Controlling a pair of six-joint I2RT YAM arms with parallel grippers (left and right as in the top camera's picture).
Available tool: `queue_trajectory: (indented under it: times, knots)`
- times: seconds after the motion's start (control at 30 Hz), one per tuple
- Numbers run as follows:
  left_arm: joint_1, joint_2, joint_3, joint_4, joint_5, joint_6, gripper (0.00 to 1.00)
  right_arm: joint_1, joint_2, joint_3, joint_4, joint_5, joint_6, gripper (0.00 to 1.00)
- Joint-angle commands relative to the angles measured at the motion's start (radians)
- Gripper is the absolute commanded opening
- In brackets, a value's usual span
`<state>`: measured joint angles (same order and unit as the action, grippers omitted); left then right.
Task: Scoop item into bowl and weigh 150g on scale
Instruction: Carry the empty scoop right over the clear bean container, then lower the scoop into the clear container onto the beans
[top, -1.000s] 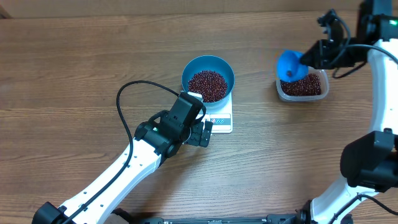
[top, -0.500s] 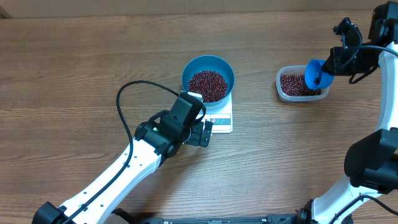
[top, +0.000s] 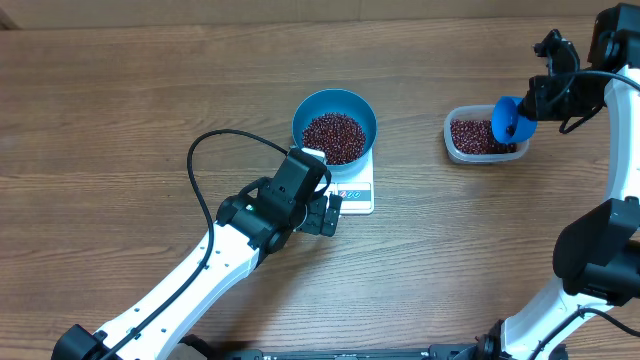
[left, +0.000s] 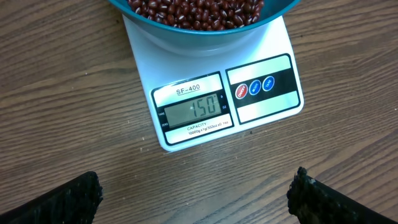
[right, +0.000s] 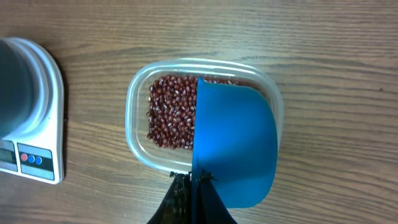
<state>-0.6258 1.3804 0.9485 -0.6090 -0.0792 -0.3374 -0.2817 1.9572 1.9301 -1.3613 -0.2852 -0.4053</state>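
Brown wood-grain table (top: 120, 120) fills the frame, with a pale strip along the top edge. At center, left gripper (top: 327, 214) has fingers wide apart, empty, just lower left of the scale (top: 357, 195), whose display reads 150. On the scale sits the bowl (top: 335, 98) with beans (top: 334, 138) inside, up-right of that gripper. Upper right: tub (top: 448, 138) with more beans, right gripper (top: 533, 100) clamped on scoop (top: 508, 120) over the tub's right end. One bowl, scale, tub, scoop; two bean heaps; two arms.
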Motion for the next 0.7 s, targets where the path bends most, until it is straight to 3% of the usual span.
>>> queue_trajectory:
  times: [0.0,0.67]
  knots:
    - [0.004,-0.006,-0.011,0.000,-0.006,0.016,0.99,0.001,0.002,0.000,0.005,-0.033,0.028,0.04]
    - [0.004,-0.006,-0.011,0.000,-0.006,0.016,1.00,0.001,0.002,0.000,0.002,-0.034,0.039,0.04]
